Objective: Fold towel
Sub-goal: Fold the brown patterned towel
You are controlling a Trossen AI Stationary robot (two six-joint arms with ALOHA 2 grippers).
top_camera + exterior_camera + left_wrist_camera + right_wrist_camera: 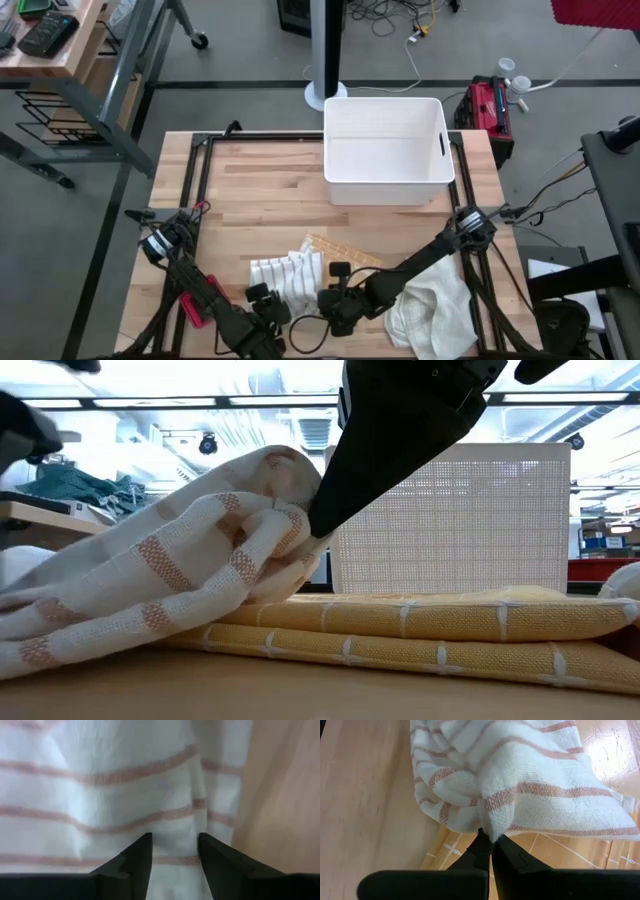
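Your right claw point(491, 851) pinches the striped towel point(520, 785); your left claw point(174, 851) stands released over it.

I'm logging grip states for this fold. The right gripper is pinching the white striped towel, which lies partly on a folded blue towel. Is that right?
Not quite: the folded towel underneath is yellow, not blue, as the right wrist view and the low view show. The rest holds: the right gripper is shut on a fold of the white striped towel, which lies partly on it.
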